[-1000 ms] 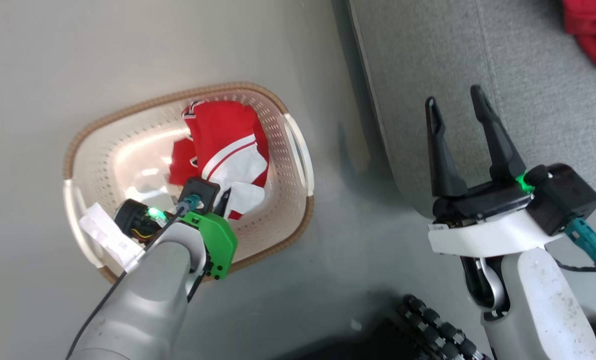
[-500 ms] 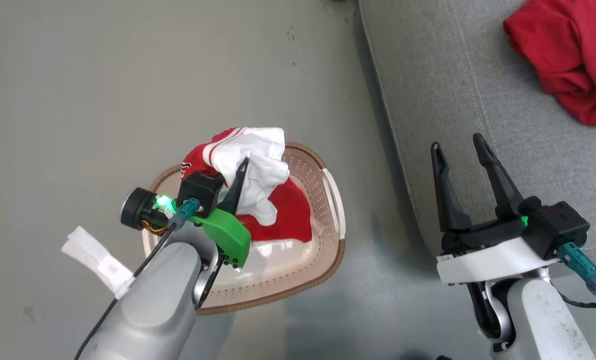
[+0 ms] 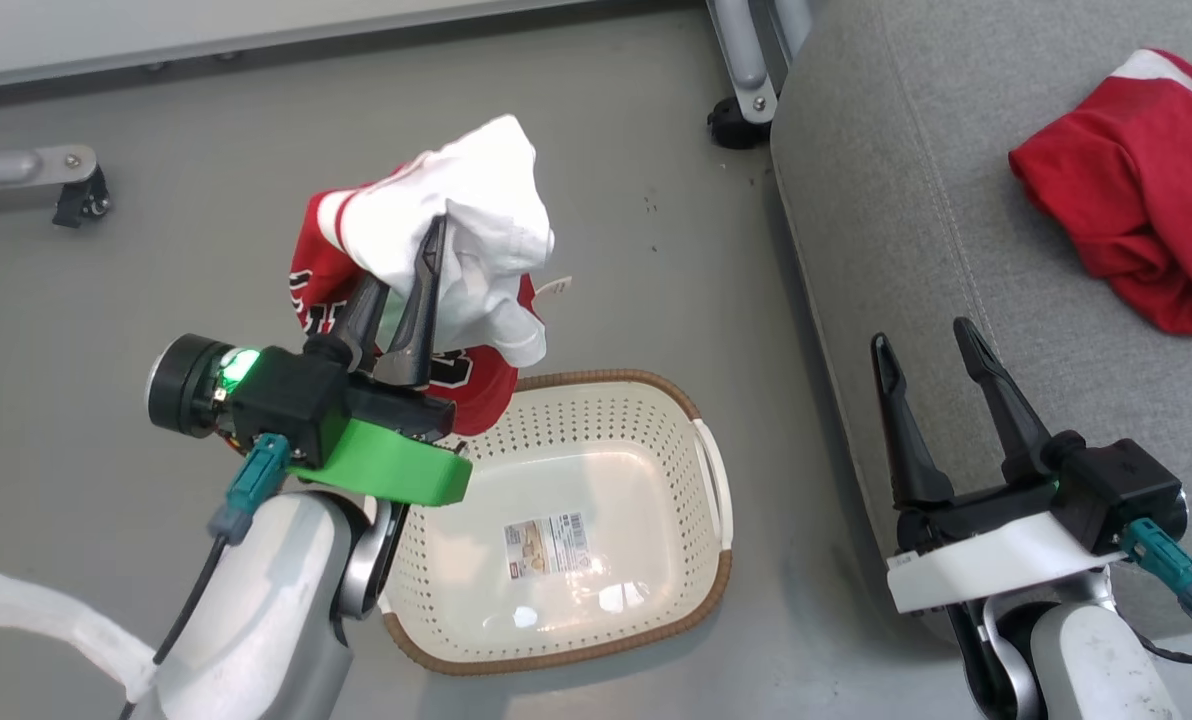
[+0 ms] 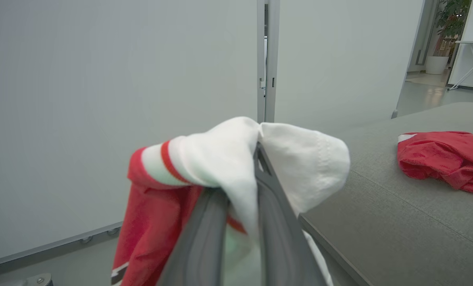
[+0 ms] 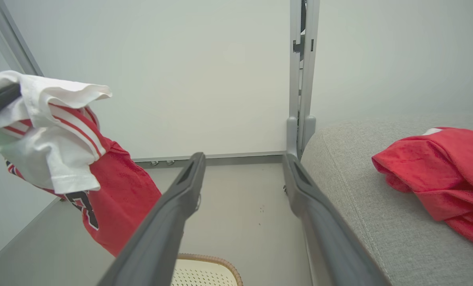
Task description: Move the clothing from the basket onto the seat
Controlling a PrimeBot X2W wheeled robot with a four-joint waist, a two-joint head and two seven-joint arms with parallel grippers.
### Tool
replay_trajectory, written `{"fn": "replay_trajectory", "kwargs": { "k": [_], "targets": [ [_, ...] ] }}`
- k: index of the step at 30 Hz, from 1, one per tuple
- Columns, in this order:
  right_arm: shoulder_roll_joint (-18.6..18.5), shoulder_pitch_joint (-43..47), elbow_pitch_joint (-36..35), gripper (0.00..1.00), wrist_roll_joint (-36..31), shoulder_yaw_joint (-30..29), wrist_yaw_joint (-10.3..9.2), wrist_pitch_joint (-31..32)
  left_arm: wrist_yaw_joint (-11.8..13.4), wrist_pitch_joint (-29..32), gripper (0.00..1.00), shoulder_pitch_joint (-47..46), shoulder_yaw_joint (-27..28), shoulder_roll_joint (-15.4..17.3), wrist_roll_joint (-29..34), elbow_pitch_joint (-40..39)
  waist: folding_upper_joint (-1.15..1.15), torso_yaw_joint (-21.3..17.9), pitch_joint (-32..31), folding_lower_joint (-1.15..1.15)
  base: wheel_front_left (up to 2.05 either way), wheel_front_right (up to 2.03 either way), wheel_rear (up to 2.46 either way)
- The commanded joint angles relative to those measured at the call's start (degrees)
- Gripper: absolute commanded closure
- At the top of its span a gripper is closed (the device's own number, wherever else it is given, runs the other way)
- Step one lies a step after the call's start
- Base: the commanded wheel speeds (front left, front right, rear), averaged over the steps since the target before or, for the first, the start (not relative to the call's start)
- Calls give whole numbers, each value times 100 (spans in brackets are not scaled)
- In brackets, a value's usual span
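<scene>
My left gripper (image 3: 426, 240) is shut on the red-and-white garment (image 3: 476, 200), holding it in the air above the far left of the basket (image 3: 656, 420). The white fabric drapes over the fingertips (image 4: 266, 178), and the red part with black lettering (image 5: 113, 198) hangs below. The cream basket stands on the floor with just a paper label (image 3: 546, 545) on its bottom. The mostly red garment (image 3: 1146, 200) lies crumpled on the grey seat (image 3: 916, 200) at the right. My right gripper (image 3: 918, 335) stands open and holds nothing, at the seat's near edge beside the basket.
A grey metal frame leg with a caster (image 3: 736, 120) stands at the seat's far corner. Another wheeled leg (image 3: 56, 180) is at the far left. A pale partition wall (image 5: 181, 79) runs behind. A white strap (image 3: 56, 620) hangs from my left arm.
My left gripper has lifted the red-and-white garment up out of the basket, leaving just the label inside. The head camera has tilted up, bringing more of the seat and the red garment into view.
</scene>
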Motion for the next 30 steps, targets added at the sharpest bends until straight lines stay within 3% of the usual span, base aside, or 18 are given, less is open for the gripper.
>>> {"fn": "replay_trajectory", "kwargs": {
  "k": [1,12,30],
  "targets": [
    [-18,99,-33,0,-33,-13,-4,38,40,-16,100,144,73,41,72,-215,0,130,-257,1,0,0,0],
    [-18,632,-259,0,-71,147,-4,395,-42,-10,100,1120,360,-157,192,-1544,0,143,-985,1,0,0,0],
    [-18,1311,-500,0,65,442,-4,722,-164,-10,100,2039,280,-355,187,-1783,0,191,-1475,1,0,0,0]
  ]
}}
